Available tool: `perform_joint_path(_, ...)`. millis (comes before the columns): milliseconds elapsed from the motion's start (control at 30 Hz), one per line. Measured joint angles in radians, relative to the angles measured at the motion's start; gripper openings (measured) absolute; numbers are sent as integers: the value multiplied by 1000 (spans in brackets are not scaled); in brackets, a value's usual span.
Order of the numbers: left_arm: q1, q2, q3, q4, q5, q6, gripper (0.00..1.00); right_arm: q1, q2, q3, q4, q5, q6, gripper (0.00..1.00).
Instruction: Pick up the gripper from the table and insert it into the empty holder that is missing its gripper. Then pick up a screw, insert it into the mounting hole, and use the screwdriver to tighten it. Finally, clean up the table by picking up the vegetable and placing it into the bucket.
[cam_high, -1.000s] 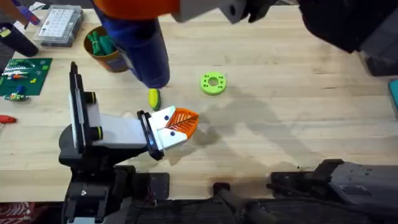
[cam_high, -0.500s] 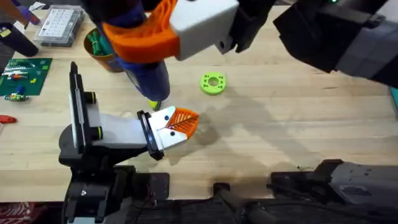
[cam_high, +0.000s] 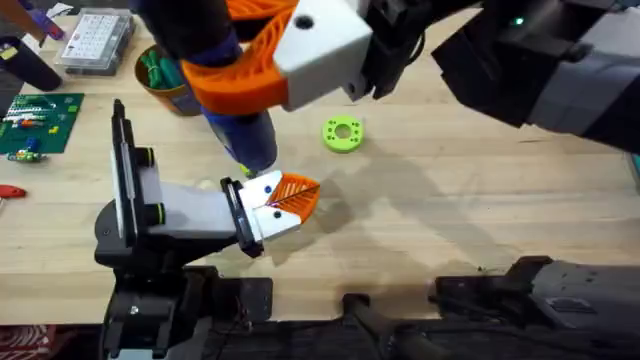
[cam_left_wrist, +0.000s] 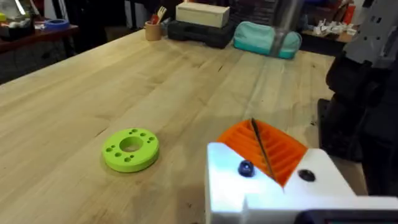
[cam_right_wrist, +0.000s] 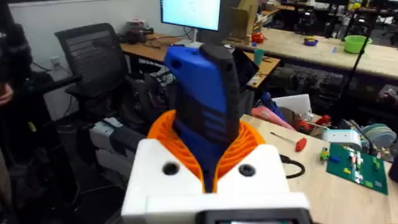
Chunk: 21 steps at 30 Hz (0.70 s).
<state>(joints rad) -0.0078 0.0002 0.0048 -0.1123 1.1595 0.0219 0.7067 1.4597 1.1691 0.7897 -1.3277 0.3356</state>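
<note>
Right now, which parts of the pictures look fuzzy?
In the overhead view, the big orange-and-white right gripper holding the thick blue screwdriver is blurred, close under the camera. In the left wrist view, the lime-green ring is sharp while the far background is soft.

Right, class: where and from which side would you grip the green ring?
Probably from straight above, fingers across its outer rim: the green ring lies flat on the table, low and round, with bare wood all around it.
</note>
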Motion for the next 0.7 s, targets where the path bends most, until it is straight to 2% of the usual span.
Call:
perform_joint_path(100,0,0,0,0,0,0,19,0,0,-19,40,4,0,44)
perform_joint_path(700,0,0,0,0,0,0,19,22,36,-32,42,6,1,45)
